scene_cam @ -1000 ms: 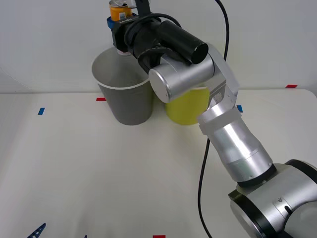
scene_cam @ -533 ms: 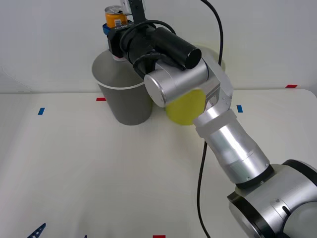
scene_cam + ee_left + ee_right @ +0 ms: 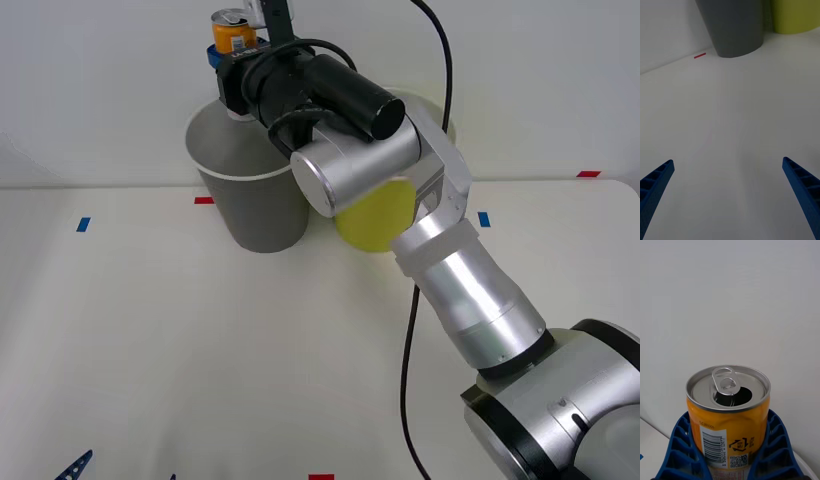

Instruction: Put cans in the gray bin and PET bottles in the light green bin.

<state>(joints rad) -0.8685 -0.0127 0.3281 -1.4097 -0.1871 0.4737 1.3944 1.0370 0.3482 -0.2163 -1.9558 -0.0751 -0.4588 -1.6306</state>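
Fingers of the right gripper (image 3: 230,52) squeeze the orange can (image 3: 234,32), standing upright just above the far rim of the gray bin (image 3: 250,190). The right gripper is barely moving. Left gripper (image 3: 728,198) waits open over the table (image 3: 733,123).

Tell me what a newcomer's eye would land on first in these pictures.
First, the orange can, clamped upright in the right gripper above the far rim of the gray bin. Its tab is pulled and the mouth is open. The light green bin stands just right of the gray one, half hidden by the arm.
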